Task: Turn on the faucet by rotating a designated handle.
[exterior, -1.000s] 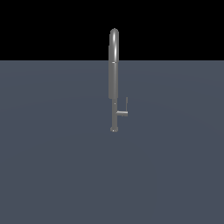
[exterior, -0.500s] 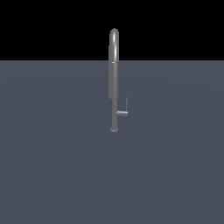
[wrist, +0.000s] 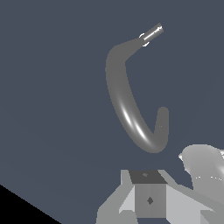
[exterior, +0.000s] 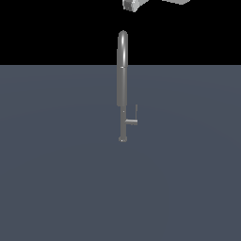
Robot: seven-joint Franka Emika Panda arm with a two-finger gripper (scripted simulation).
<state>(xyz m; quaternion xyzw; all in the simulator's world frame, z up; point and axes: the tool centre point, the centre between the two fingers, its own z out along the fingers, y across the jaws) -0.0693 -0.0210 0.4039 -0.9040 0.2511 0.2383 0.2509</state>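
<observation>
1. The faucet (exterior: 123, 84) stands upright near the middle of the flat grey-blue surface (exterior: 56, 179); its small round base sits on the surface and its arched top rises above the surface's far edge into the black background.
2. The handle (exterior: 135, 115) is a thin lever at the end of a short horizontal stub that branches from the lower stem toward the exterior view's right; the lever points up, parallel to the stem and just beside it, not touching it.
3. The end effector (exterior: 134, 4) is barely in the exterior view, a pale piece cut off by the top edge, above the faucet's arch and slightly toward the exterior view's right, well apart from the handle.
4. How far the end effector is open I cannot tell: the fingertips show only in part in either view, and nothing is seen in its hold.
5. In the wrist view the faucet (wrist: 131, 109) is seen from above as a curved arch, with the stub (wrist: 151, 34) sticking out beyond it; grey end effector housing fills the near edge.
6. Open surface lies all around the faucet, on every side of the base. A corner edge of the surface shows in the wrist view, black beyond it.
</observation>
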